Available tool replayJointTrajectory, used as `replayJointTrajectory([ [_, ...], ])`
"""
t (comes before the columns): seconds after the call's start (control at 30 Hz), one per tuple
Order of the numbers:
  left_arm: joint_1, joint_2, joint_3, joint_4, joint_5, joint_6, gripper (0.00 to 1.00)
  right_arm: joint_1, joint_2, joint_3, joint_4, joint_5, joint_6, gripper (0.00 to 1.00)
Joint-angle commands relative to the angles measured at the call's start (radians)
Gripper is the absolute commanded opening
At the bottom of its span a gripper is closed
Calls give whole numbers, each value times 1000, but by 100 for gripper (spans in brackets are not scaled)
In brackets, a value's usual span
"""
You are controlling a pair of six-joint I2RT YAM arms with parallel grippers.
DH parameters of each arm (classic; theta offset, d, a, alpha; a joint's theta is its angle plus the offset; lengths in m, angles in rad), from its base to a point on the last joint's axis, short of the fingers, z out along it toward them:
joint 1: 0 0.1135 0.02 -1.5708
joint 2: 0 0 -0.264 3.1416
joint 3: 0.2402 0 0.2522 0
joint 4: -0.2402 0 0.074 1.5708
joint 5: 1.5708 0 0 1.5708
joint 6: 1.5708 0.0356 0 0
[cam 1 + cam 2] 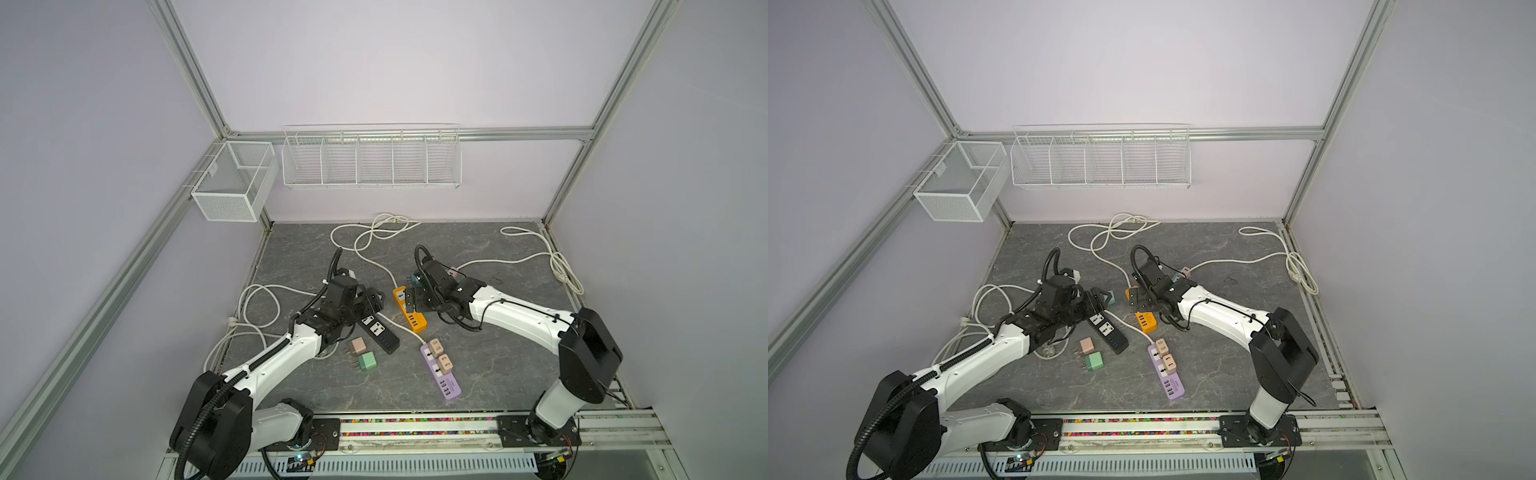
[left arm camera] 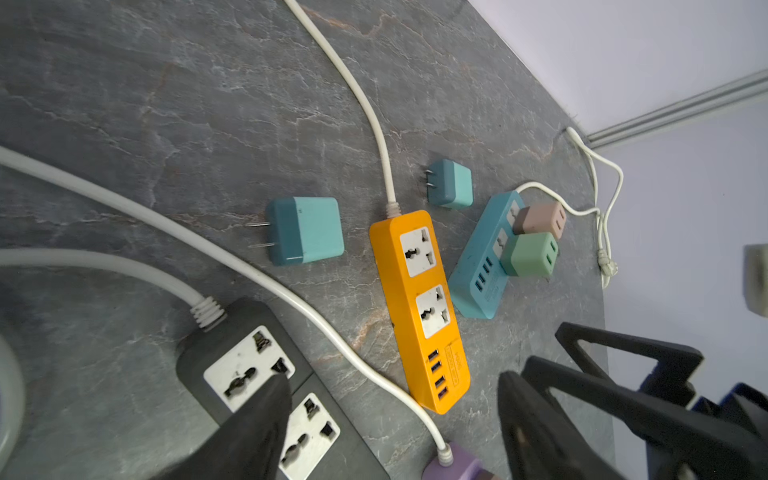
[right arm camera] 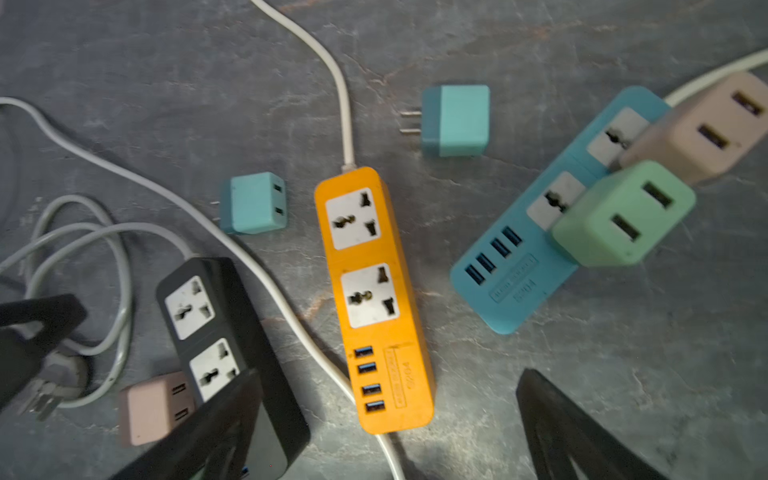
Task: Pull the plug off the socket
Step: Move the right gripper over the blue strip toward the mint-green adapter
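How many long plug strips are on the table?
4: black strip on the left, orange strip in the middle, purple strip nearest the front, blue strip beside the orange, mostly hidden under the right arm from above.

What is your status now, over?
Open, empty: left gripper, right gripper. In blue strip: pink plug, green plug, both seated. Beside it the orange strip, sockets free. Loose teal plug lies between strips, touching neither.
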Motion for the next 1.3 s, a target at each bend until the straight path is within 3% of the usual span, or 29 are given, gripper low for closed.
replayJointTrajectory([
  [0.0,-27,3,2,17,-30,22,84,-6,-35,-40,-26,85,65,96],
  [0.13,-47,27,14,25,-36,19,89,-11,-30,-84,-13,146,110,89],
  [0.53,-99,96,42,63,-54,9,100,-55,133,-23,17,183,182,89],
  [0.9,-101,117,55,71,-57,8,99,-79,232,46,56,172,207,89],
  [1.27,-101,133,61,72,-48,10,99,-104,255,10,82,174,239,89],
])
